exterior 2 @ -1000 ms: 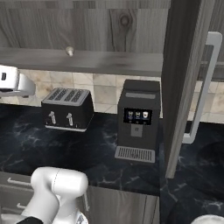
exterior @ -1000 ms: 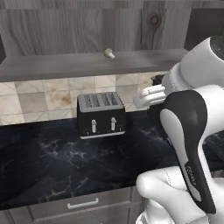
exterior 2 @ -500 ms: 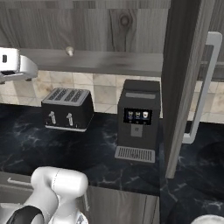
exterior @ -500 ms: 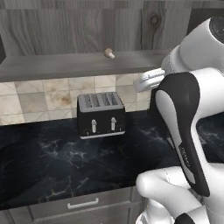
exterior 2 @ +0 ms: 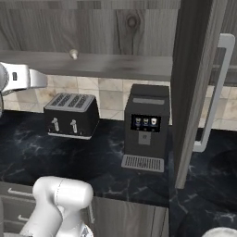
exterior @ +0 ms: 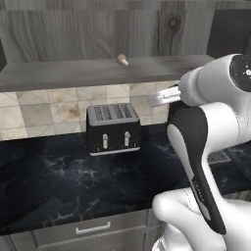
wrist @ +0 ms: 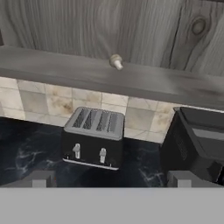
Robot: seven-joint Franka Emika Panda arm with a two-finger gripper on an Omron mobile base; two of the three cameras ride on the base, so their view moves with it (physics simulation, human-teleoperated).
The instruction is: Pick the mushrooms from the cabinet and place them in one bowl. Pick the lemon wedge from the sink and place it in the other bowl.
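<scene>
One small tan mushroom (exterior: 121,59) (exterior 2: 73,54) (wrist: 116,61) lies on the open shelf of the grey wood-grain cabinet (exterior: 73,73) (wrist: 87,26). The cabinet's door (exterior 2: 194,92) stands swung open at the right, with its pale bar handle (exterior 2: 217,92). My gripper (wrist: 113,179) is open and empty, its fingertips (wrist: 41,178) wide apart. It faces the shelf from a distance, a little below the mushroom. The white hand (exterior: 164,96) (exterior 2: 28,77) hangs above the counter, right of the toaster. The sink and the lemon wedge are out of view.
A black four-slot toaster (exterior: 113,128) (exterior 2: 71,115) (wrist: 94,139) stands on the dark marble counter (exterior: 59,181) under the shelf. Right of it is a black coffee machine (exterior 2: 146,127) (wrist: 197,140). A pale round rim (exterior 2: 222,231) peeks in at the bottom right corner.
The hand has risen slightly toward shelf height and the arm's upper links have swung. The jaws stayed open; the mushroom has not moved.
</scene>
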